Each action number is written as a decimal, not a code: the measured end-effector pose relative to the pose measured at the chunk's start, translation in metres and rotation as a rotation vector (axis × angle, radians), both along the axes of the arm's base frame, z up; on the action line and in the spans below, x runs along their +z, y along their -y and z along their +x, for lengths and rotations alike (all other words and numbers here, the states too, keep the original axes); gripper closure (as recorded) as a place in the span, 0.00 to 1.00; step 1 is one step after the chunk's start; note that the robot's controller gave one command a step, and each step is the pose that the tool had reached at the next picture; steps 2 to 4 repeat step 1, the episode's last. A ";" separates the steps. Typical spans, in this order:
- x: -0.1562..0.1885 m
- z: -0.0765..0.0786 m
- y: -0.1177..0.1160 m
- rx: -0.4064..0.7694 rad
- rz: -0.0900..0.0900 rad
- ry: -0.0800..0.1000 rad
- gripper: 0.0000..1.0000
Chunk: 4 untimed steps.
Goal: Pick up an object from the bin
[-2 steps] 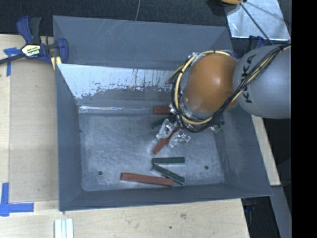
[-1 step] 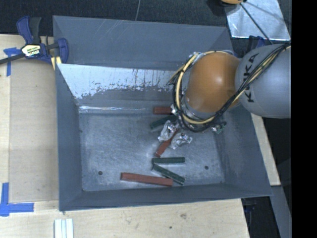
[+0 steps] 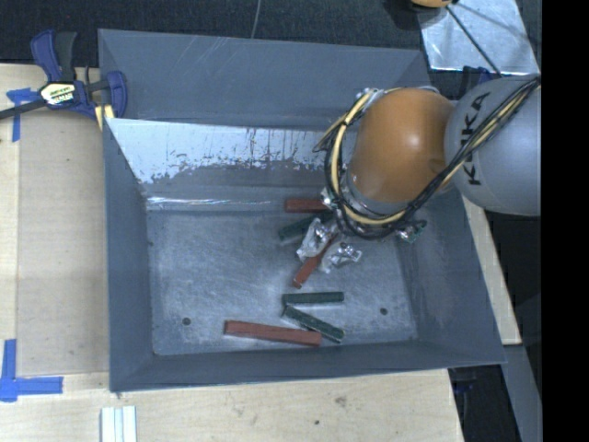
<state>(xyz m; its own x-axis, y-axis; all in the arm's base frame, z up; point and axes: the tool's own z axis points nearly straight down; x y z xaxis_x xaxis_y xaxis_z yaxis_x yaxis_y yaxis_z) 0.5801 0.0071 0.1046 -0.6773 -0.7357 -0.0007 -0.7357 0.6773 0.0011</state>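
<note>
Your gripper (image 3: 329, 249) hangs low near the bin's (image 3: 184, 274) middle, just over a short red-brown stick (image 3: 306, 271) (open or closed, I cannot tell). This looks like the grasp step: straddle that stick squarely, then lift.

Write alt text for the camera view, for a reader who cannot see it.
The arm's gripper is low in the middle of a grey metal bin, right above a short reddish-brown stick. Nearer the front wall lie two dark green sticks and a longer reddish-brown stick.
</note>
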 end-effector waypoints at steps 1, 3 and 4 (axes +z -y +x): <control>0.014 0.002 0.000 0.000 0.000 0.003 1.00; 0.014 0.002 0.000 0.000 0.000 0.003 1.00; 0.014 0.002 0.000 0.000 0.000 0.003 1.00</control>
